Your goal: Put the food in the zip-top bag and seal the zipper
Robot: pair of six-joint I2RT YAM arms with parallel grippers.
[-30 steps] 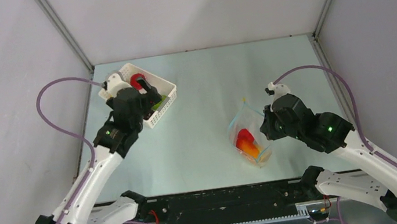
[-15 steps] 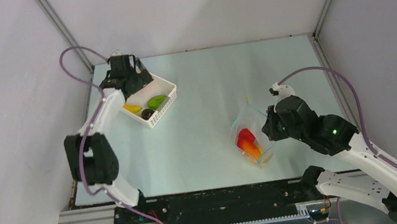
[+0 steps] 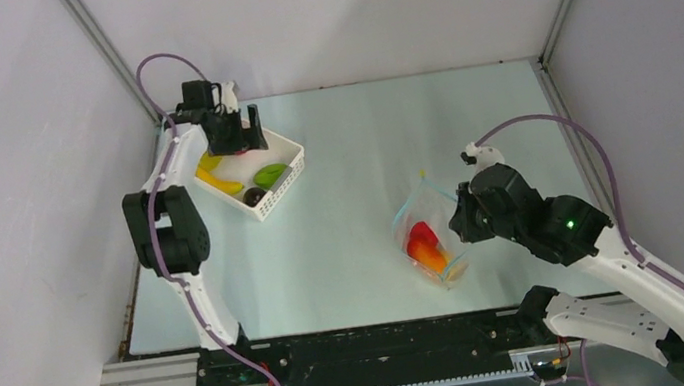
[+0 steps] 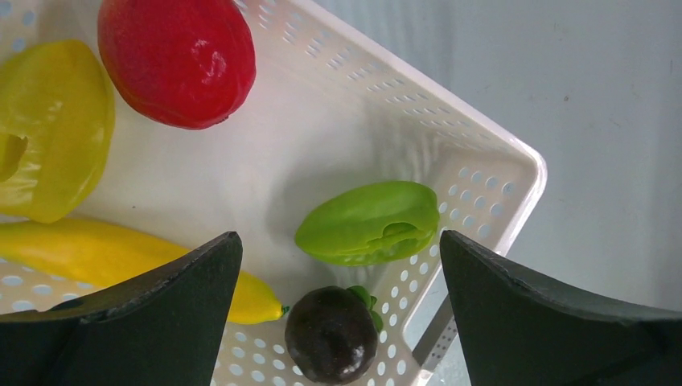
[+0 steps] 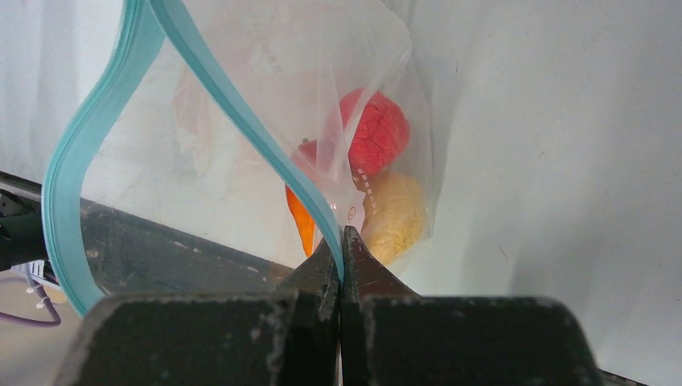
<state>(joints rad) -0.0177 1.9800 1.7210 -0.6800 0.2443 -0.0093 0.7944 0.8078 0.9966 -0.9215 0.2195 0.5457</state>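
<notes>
Top external view is showing the left gripper [image 3: 237,139] hovering, fingers spread wide, over the white basket [image 3: 283,146], where the green pepper [image 4: 370,221], red fruit [image 4: 175,56] and dark purple piece [image 4: 331,334] are lying. Well to the right, the zip-top bag [image 3: 424,210] is lying with its zipper [image 5: 64,177] gaping, and the right gripper [image 5: 342,241] is pinching its mouth edge.

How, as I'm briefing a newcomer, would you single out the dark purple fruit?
Find the white slotted basket at the far left of the table. In its near corner, beside the green piece, sits the dark purple fruit: the only round, near-black one.
</notes>
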